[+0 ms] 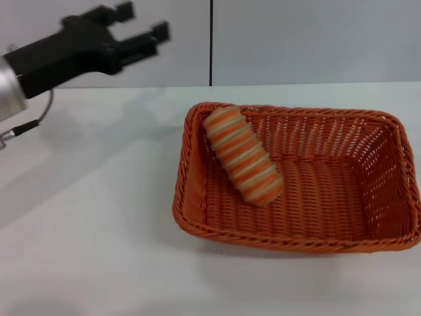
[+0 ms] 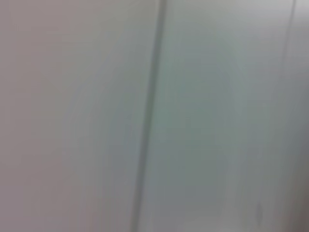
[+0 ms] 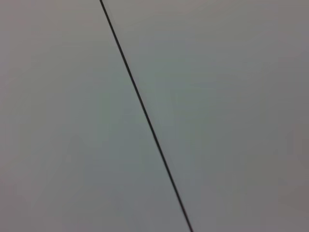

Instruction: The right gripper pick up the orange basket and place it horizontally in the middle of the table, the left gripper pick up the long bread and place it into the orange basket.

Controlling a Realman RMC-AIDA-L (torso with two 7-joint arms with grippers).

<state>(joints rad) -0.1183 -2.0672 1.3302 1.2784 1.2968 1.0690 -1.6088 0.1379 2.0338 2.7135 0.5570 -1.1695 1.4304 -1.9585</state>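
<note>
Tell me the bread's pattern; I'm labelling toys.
Orange and cream cross stripes on the long bread, clearest in the head view.

Head view looks down on table; wrist views face wall.

Desk bare to my left and along the near edge; I see room there to pass low. Orange basket fills the right half, its flared walls standing as a barrier all round. Long bread lies slantwise in the basket's left part, one end propped on the far-left rim; the basket floor to its right is free. Left end effector hangs high over the far-left corner, fingers apart, well clear of the basket. Grey wall closes the far side.
</note>
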